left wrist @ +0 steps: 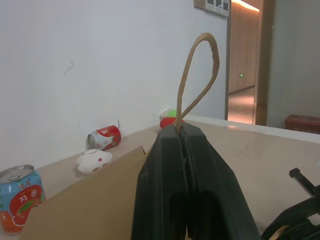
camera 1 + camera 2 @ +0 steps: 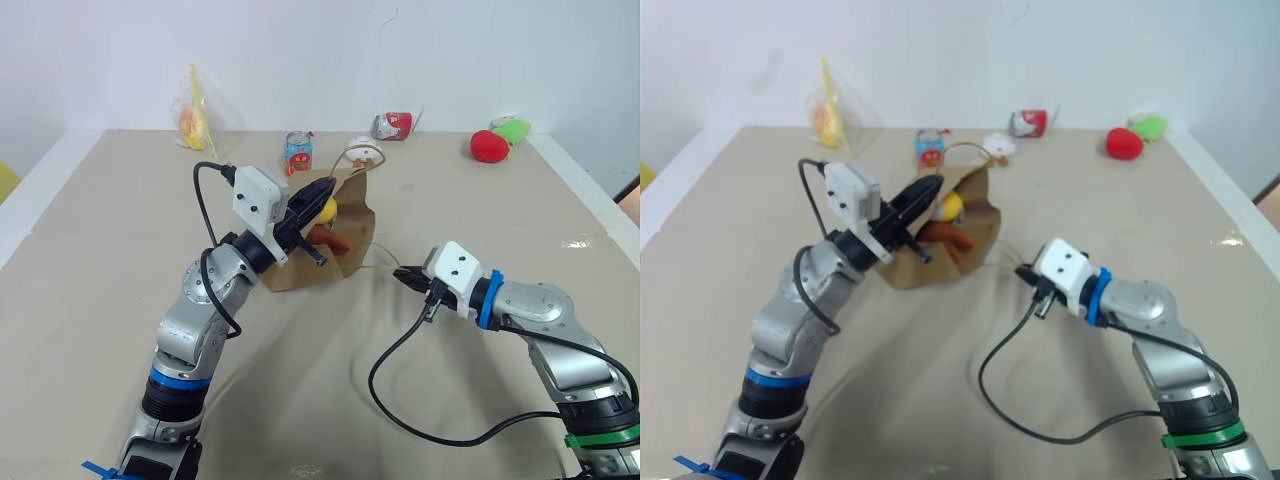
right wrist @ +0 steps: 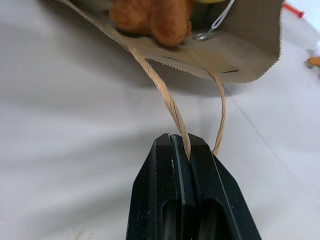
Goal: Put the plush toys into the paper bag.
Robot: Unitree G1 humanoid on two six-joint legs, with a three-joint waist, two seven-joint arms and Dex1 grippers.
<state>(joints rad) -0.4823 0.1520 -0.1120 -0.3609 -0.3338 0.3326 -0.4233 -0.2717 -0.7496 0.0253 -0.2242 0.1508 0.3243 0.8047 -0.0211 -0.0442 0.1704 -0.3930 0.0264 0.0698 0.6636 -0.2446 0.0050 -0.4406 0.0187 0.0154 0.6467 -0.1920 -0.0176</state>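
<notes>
Both plush toys [image 2: 328, 228] already sitting in the mouth of the paper bag [image 2: 345, 258], mid-table, orange-brown one in front, white-and-yellow one behind. Left gripper [image 2: 318, 193] pinched tight on the bag's upper edge right at its handle [image 1: 199, 75]; right gripper [image 3: 181, 150] clamped on the other handle [image 3: 165, 95], stretched out over the table [image 2: 120, 230]. Probably just tidying up now. Risky bit: pulling the handles apart too hard, maybe ripping one off or tipping the bag and rolling the toys out. Drink can [image 2: 298, 152] just behind, easy to knock over too.
</notes>
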